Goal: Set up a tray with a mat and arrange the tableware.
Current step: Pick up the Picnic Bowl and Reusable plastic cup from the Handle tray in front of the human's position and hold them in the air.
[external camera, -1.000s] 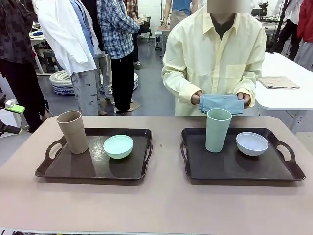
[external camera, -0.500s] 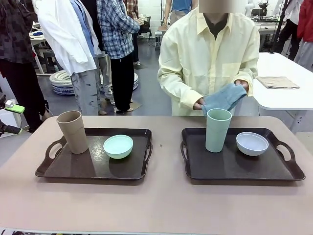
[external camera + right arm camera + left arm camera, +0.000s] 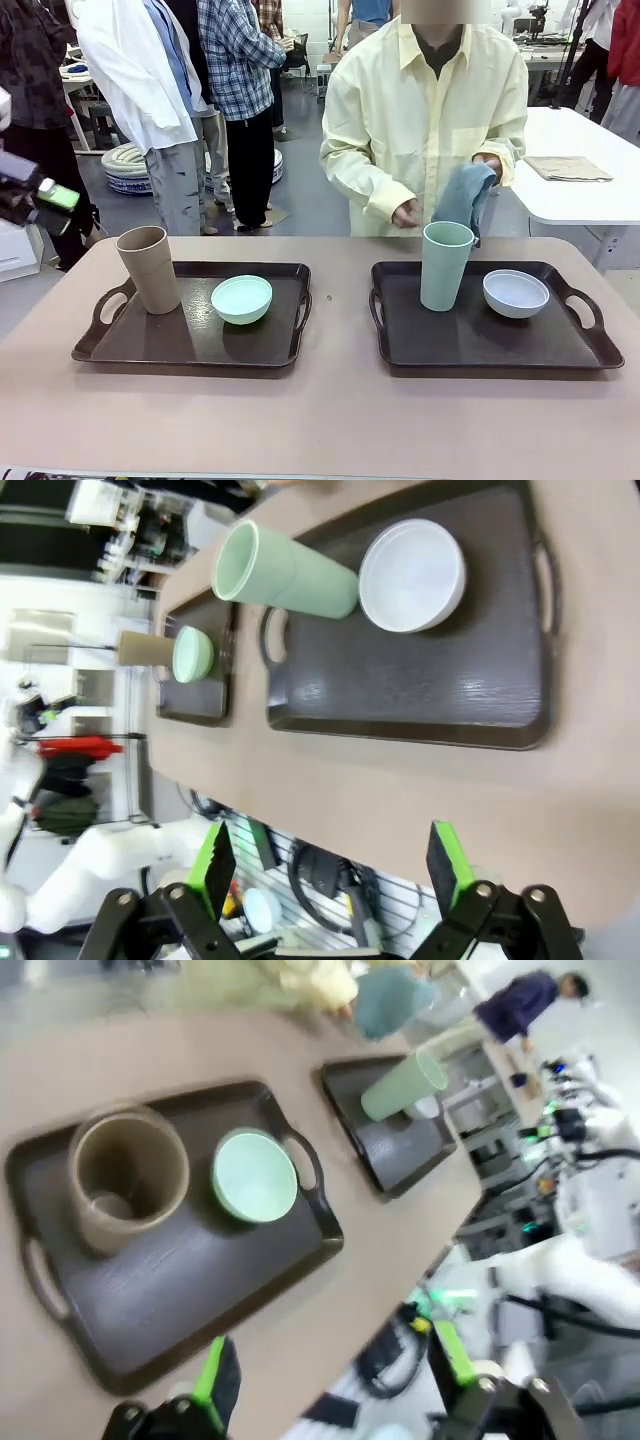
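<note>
hanging lengthwise from the person's hand [image 3: 489, 163], at 12 o'clock beyond the right tray [image 3: 480, 345] with green cup [image 3: 444, 265] and white bowl [image 3: 515, 293]: blue mat [image 3: 465, 197]. nearer the right gripper [image 3: 332, 860], spread wide and empty; likewise the left gripper [image 3: 332, 1360].

Left tray [image 3: 170, 338]: lay on the tan table [image 3: 320, 425]; carried an upright tan-brown cup [image 3: 150, 270], with a mint green bowl [image 3: 241, 299] near its right.
Right tray [image 3: 470, 345]: carried an upright pale green cup [image 3: 445, 266], with a greyish white bowl [image 3: 515, 293] to its right.
Blue cloth [image 3: 465, 198]: hung from the person's raised hand [image 3: 490, 163], behind the pale green cup.
Other hand [image 3: 406, 213]: hovered just left of the cloth.
</note>
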Available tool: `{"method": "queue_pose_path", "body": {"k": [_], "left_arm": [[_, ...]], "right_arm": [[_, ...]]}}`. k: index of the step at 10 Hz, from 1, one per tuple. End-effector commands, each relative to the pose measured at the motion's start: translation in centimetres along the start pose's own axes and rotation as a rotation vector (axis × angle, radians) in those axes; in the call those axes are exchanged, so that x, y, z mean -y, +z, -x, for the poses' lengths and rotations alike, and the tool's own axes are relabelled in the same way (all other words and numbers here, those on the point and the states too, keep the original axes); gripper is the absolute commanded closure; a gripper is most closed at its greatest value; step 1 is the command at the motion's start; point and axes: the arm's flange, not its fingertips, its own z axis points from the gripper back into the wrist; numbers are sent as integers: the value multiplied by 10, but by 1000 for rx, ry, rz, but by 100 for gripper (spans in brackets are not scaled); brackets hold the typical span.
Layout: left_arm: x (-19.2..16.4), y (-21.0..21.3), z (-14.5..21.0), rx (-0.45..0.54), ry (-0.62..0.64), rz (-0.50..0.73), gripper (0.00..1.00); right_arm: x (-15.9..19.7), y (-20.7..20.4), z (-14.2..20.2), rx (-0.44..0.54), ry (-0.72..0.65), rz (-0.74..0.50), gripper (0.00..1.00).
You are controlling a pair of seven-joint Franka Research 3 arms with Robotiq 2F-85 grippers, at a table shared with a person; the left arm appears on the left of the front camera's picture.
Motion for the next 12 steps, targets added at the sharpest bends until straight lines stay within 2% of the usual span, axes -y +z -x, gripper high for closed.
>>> {"method": "queue_pose_path", "body": {"k": [1, 3, 4, 6, 7, 8, 9, 10, 11, 12], "left_arm": [[35, -22, -31, 4, -217, -130, 0], [88, -62, -76, -68, -475, -217, 0], [111, -88, -91, -102, -605, -263, 0], [143, -156, -110, -153, -871, -352, 0], [157, -197, -110, -201, -941, -355, 0], [165, -229, -108, -260, -954, -324, 0], [169, -252, -110, -280, -945, -279, 0], [169, -268, -112, -277, -916, -244, 0], [166, -264, -111, -270, -867, -201, 0], [171, -270, -97, -291, -963, -274, 0]], "right_arm": [[-19, -4, -23, -53, -31, 132, 0], [-46, -16, -46, -59, -78, 230, 0], [-53, -27, -54, -48, -103, 233, 0], [-54, -61, -78, -9, -178, 242, 0], [-49, -80, -89, -1, -218, 274, 0], [-45, -93, -92, -6, -242, 281, 0], [-37, -103, -98, 1, -262, 290, 0], [-29, -110, -103, 14, -277, 319, 0], [-27, -106, -106, 39, -241, 322, 0], [-29, -105, -92, -8, -243, 313, 0]]}}
